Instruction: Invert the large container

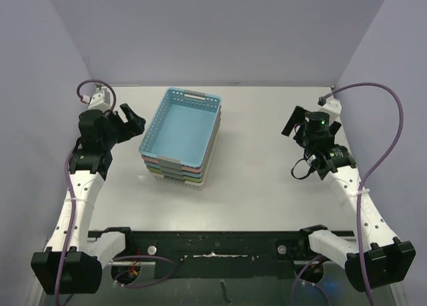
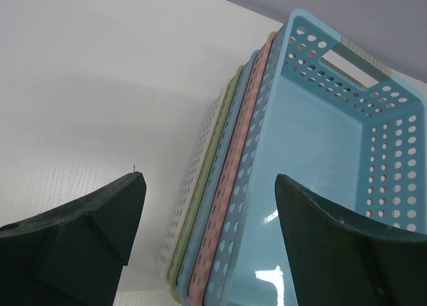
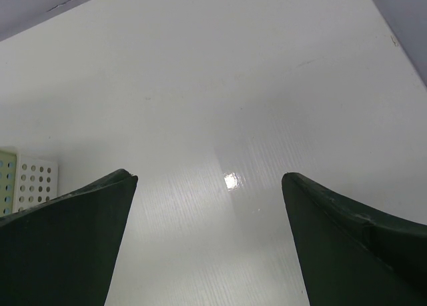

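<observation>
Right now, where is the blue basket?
In the top view, the blue basket lies on top of the stack of baskets, left of centre, close beside the open left gripper.

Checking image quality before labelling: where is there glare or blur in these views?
Right wrist: small glare spot on the table, right fingers dark and soft-edged. Left wrist: highlights inside the blue basket, left fingers dark. Top external: even light, sharp.

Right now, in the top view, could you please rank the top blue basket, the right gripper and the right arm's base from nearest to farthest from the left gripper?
1. Top blue basket, just beside the left gripper.
2. Right gripper, far across on the right side.
3. Right arm's base, at the near right corner.
</observation>
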